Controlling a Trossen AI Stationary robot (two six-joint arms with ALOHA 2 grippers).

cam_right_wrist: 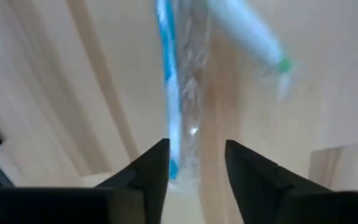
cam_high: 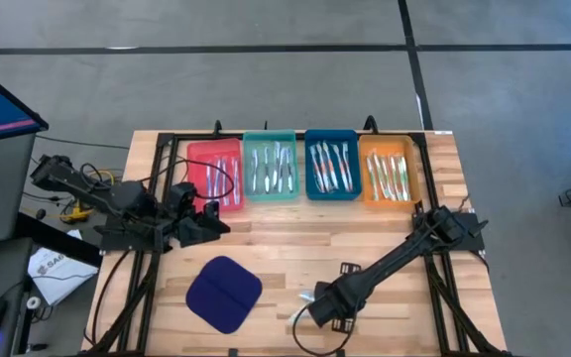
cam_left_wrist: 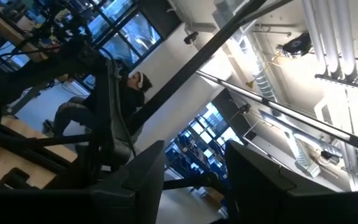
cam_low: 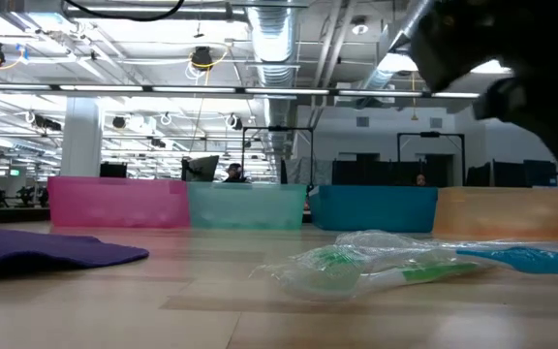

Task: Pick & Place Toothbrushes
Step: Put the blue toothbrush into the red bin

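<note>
Plastic, thin and light, sealed in clear crinkly film: blue toothbrush and green toothbrush, both loose on the table near its front edge, lying close together and well apart from the trays. Likely stiff enough along the handle, but slippery under the film and low against the wood, so probably hard to get under. Best taken mid-handle, across the narrow width, not by the baggy film end, which looks likely to slide or tear away.

Right gripper low over the blue toothbrush, fingers apart, handle running into the gap nearer one finger; not clamped on it. Seems off-centre, so worth squaring up before closing. Green toothbrush just beside, films possibly overlapping; could drag along or get nudged.

Left gripper parked at the table's left by the red tray, fingers apart and holding nothing, pointing roughly sideways.

Along the far edge: red tray, teal tray, blue tray, orange tray, side by side, each already holding brushes. Dark blue pad near the front, left of the loose pair, clear of the path to the trays. Nothing else between pair and trays but bare wood.
</note>
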